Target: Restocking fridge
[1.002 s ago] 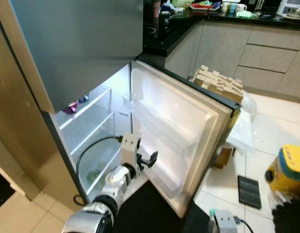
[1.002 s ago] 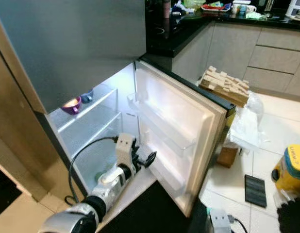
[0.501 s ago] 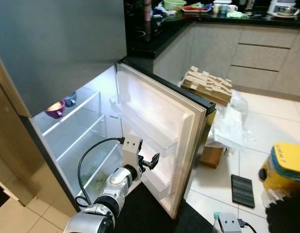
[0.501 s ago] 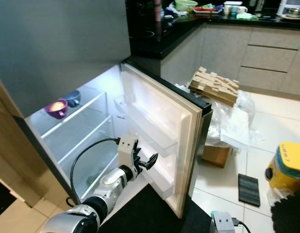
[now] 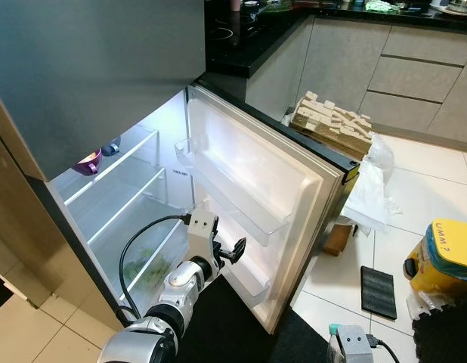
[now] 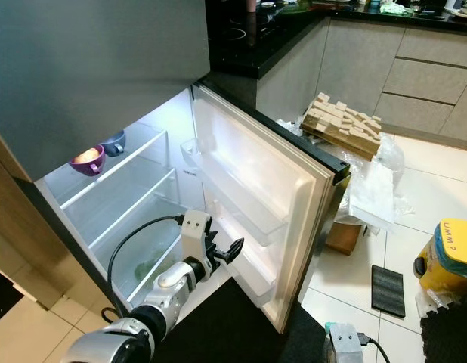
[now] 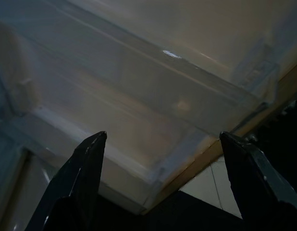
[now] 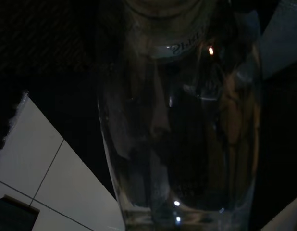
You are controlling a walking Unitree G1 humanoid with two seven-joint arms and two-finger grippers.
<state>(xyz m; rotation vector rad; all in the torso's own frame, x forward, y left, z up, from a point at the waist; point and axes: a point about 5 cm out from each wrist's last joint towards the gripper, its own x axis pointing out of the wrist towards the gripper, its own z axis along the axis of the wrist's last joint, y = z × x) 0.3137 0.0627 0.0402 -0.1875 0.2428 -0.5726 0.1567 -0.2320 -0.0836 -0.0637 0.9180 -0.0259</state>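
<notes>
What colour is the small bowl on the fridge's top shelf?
Purple; the small bowl shows best in the right eye view.

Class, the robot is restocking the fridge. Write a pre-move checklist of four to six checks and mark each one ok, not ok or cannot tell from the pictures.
1. Fridge door swung wide open: ok.
2. Left gripper open, beside the lower door shelf: ok; its fingers stand well apart with nothing between them.
3. Door shelves have room for stock: ok; the upper door shelf looks bare.
4. Item in the right gripper: cannot tell; the right wrist view shows a clear bottle close up, but no grip is visible.
5. Fridge interior shelves free: ok; the top shelf holds a purple bowl and a blue bowl, and the bottom drawer holds some greens.
6. Floor by the door: not ok; a cardboard box and a plastic bag sit there.
</notes>
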